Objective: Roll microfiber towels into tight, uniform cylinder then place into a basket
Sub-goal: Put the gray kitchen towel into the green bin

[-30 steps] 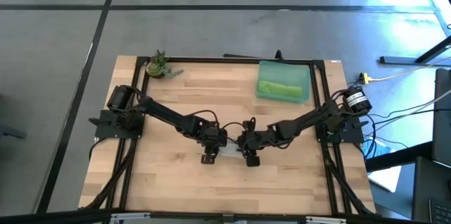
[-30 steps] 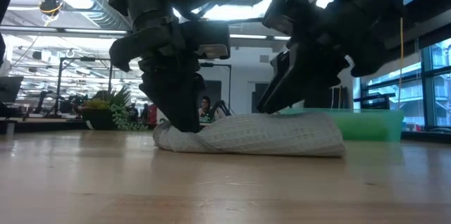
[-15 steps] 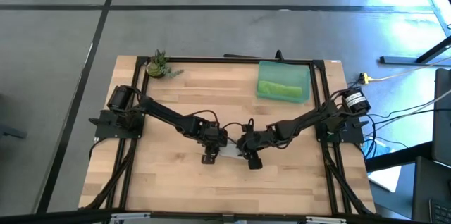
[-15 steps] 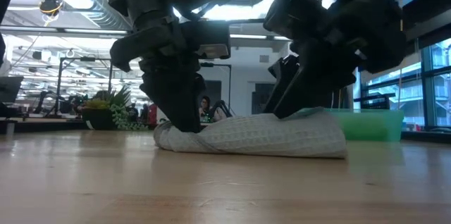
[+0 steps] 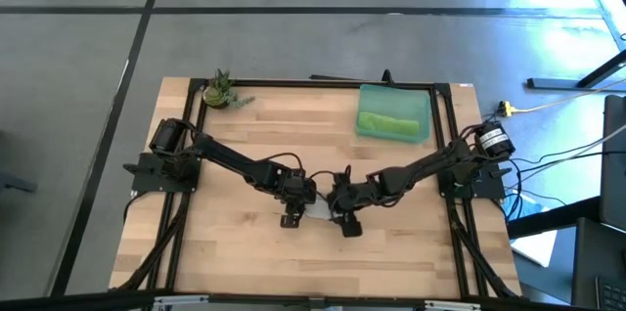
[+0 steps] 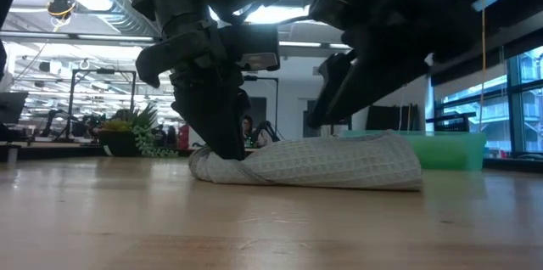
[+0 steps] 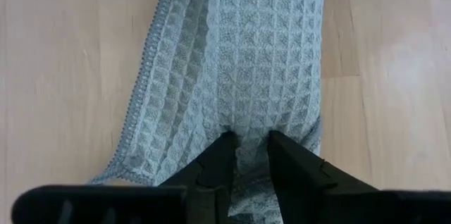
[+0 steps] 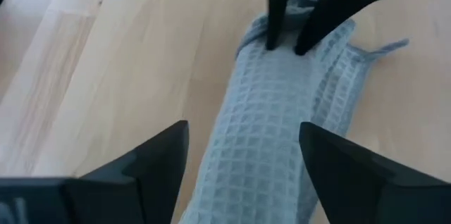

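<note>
Light grey waffle-weave microfiber towel (image 6: pixel 310 164), rolled into a long cylinder, lies mid light wooden desk (image 5: pixel 245 252), between the two dark arms. Left hand (image 7: pixel 248 139) is clenched on one end of the roll, fingertips pinching a fold of the cloth. Right hand (image 8: pixel 243 153) sits over the other end, fingers spread wide either side of the roll, released, not gripping. Bright lime green towel (image 5: pixel 389 122), rolled, lies inside the shallow teal-green plastic basket (image 5: pixel 395 97) at the desk's far right. Small potted green plant (image 5: pixel 219 90) at the far left corner.
</note>
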You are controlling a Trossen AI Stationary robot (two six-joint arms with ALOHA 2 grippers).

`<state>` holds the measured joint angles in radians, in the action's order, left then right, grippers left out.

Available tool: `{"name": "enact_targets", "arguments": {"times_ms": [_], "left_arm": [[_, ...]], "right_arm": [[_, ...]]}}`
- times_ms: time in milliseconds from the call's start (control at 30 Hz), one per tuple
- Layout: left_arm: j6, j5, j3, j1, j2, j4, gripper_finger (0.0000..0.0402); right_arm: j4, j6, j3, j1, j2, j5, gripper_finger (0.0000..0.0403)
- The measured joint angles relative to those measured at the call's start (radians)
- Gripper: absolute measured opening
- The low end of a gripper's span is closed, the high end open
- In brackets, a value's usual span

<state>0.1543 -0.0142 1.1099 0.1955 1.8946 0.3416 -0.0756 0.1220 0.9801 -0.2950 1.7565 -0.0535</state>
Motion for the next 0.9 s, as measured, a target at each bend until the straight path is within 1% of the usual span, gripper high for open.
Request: {"name": "enact_targets", "arguments": {"times_ms": [167,467,733,900], "left_arm": [[0.000,0.000,0.000,0.000,0.000,-0.014,0.0086],[0.000,0.000,-0.003,-0.001,0.005,-0.116,0.0086],[0.000,0.000,-0.003,-0.001,0.005,-0.122,0.0086],[0.000,0.000,-0.003,-0.001,0.005,-0.125,0.0086]], "right_arm": [[-0.012,0.005,0.000,-0.009,0.000,0.003,0.0273],[-0.016,0.006,0.000,-0.010,0.000,0.003,0.0273],[-0.074,0.007,0.000,-0.010,0.000,0.003,0.0273],[-0.079,0.009,0.000,-0.010,0.000,0.003,0.0273]]}}
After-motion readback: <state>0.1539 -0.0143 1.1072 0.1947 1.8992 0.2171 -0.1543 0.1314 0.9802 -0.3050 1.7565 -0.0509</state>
